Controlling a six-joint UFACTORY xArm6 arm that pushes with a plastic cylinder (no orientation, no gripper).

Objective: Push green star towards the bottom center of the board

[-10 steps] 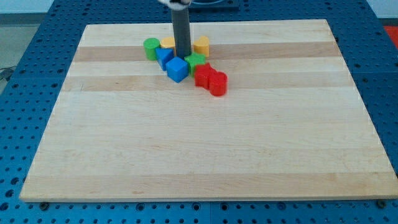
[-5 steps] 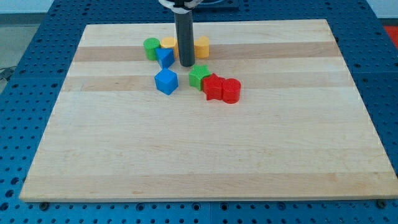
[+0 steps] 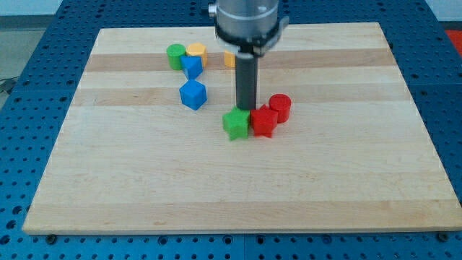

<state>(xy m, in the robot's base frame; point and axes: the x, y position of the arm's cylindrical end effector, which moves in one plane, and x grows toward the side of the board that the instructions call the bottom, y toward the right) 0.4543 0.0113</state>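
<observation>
The green star [image 3: 235, 123] lies near the middle of the wooden board [image 3: 238, 195], a little above centre. My tip [image 3: 245, 110] stands just behind it, at its upper right edge, touching or nearly touching it. A red block [image 3: 263, 121] sits against the star's right side, and a red cylinder [image 3: 280, 107] stands just up and right of that.
A blue cube [image 3: 193, 94] lies to the star's upper left. Near the board's top are a green cylinder [image 3: 175, 55], a yellow block [image 3: 196, 51], a second blue block [image 3: 191, 66] and an orange block [image 3: 229, 58] partly hidden behind the rod.
My tip has moved down and to the right from the top cluster. The green star and both red blocks have been pushed downward. The blue cube has moved a little down and to the left.
</observation>
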